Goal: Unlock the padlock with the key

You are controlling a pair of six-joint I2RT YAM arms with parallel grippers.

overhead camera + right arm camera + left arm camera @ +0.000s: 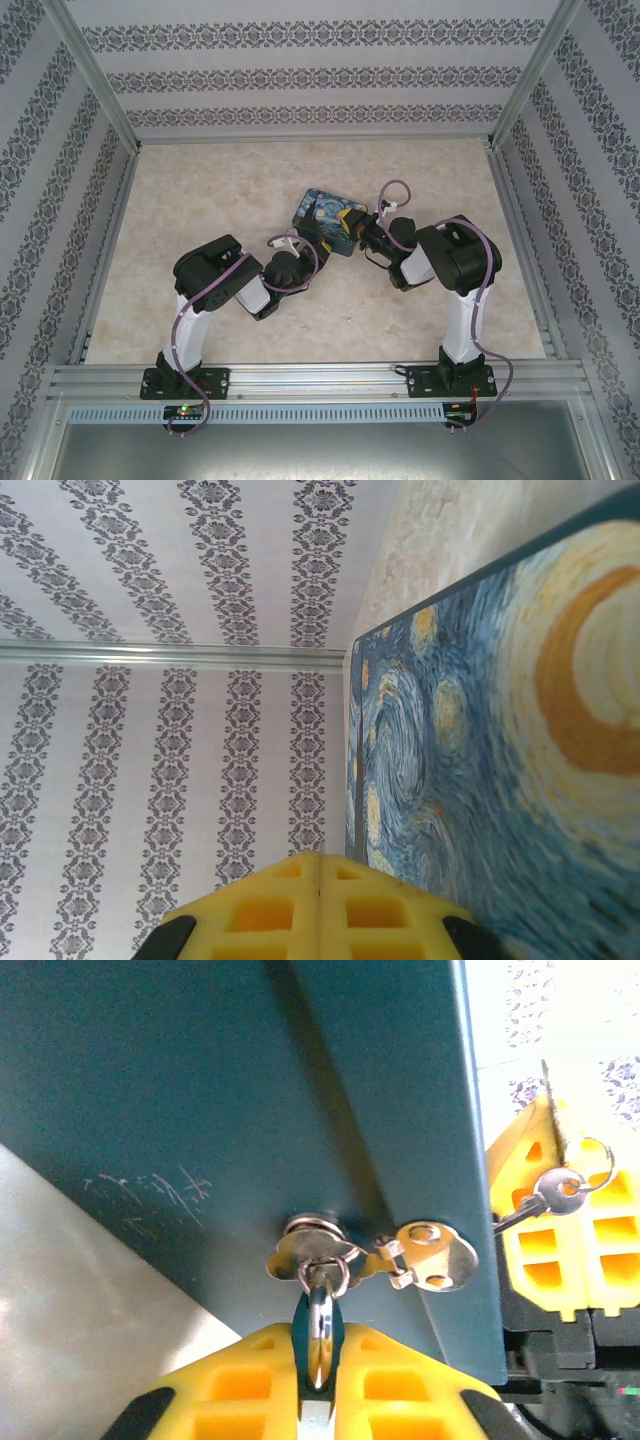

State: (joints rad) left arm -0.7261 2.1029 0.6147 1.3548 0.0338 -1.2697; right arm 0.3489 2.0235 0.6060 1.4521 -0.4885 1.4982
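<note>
Shut tight, the left gripper [318, 1385] pinches the padlock [319, 1322], while the right gripper [320, 905] has its fingers pressed together on the key [556, 1192]. Between both arms, on the table [200, 190], lies the painted box [325, 218]. A metal hasp [400, 1255] on its dark side carries the teal padlock's silvery shackle. The small ringed key sits near the hasp, apart from the padlock.

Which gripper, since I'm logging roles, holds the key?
The right gripper: the key is pinched between its yellow fingers, while the left gripper clamps the padlock.
</note>
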